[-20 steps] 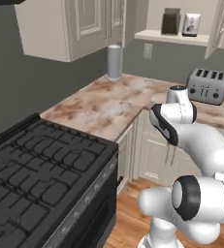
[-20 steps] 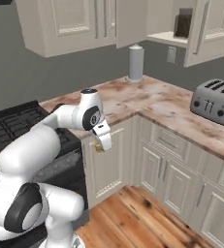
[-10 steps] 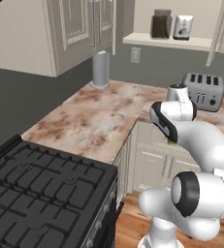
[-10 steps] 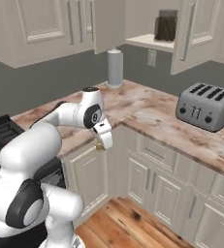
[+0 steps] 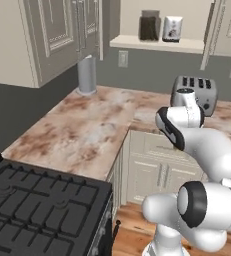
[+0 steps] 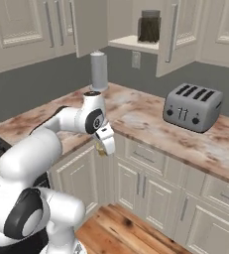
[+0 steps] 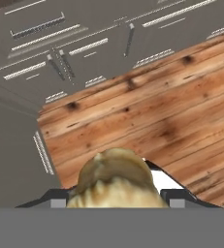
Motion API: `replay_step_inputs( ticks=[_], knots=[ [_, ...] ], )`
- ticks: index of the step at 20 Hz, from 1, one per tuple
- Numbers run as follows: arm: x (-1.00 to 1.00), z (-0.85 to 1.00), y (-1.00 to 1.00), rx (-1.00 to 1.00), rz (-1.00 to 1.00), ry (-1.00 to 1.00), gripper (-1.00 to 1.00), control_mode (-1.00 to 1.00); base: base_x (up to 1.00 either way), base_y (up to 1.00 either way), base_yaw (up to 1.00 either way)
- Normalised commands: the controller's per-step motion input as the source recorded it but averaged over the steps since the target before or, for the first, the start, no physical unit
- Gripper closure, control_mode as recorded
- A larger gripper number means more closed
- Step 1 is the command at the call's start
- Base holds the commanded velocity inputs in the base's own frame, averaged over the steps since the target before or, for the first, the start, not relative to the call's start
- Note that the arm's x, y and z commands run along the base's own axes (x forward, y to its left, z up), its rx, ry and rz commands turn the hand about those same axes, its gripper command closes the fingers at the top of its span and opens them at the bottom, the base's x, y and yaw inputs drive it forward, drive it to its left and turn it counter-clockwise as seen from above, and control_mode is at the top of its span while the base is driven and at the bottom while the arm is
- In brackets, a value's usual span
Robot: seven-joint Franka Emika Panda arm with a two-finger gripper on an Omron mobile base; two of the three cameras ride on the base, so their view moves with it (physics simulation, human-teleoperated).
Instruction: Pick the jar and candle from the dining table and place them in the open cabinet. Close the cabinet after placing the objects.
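Observation:
The jar (image 5: 149,25) (image 6: 149,26), clear glass with dark contents, stands on the pale shelf of the open cabinet (image 5: 157,44) (image 6: 134,42). Both cream cabinet doors (image 6: 173,34) are swung wide. My gripper (image 6: 102,147) (image 7: 114,196) hangs low in front of the counter's edge, pointing down at the wooden floor, and is shut on the candle (image 7: 114,180) (image 6: 100,148), a small yellowish lump between the fingers. The dining table is out of view.
A marbled counter (image 5: 87,130) (image 6: 150,119) runs below the cabinet. On it stand a grey toaster (image 5: 194,92) (image 6: 193,106) and a grey cylinder (image 5: 86,75) (image 6: 99,70). A black stove (image 5: 37,215) is at the lower left. A white object (image 5: 172,28) sits beside the jar.
The whole picture has shifted: the base has moved, so the stove slid left and down and the open cabinet and toaster came nearer. The gripper keeps its hold on the candle.

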Motion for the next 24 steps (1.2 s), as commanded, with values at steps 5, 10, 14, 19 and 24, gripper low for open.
replay_step_inputs(
  ticks=[5, 10, 14, 19, 24],
  knots=[
    [0.0, 0.0, 0.0, 0.0, 0.0, 0.0, 1.0, 1.0, 0.01, -0.43, -0.01],
    [0.0, 0.0, 0.0, 0.0, 0.0, 0.0, 1.0, 1.0, 0.58, -0.02, -0.01],
    [0.0, 0.0, 0.0, 0.0, 0.0, 0.0, 1.0, 1.0, 0.67, -0.23, 0.0],
    [0.0, 0.0, 0.0, 0.0, 0.0, 0.0, 1.0, 1.0, 0.87, -0.06, -0.01],
    [0.0, 0.0, 0.0, 0.0, 0.0, 0.0, 1.0, 1.0, 1.0, 0.03, -0.06]
  ],
)
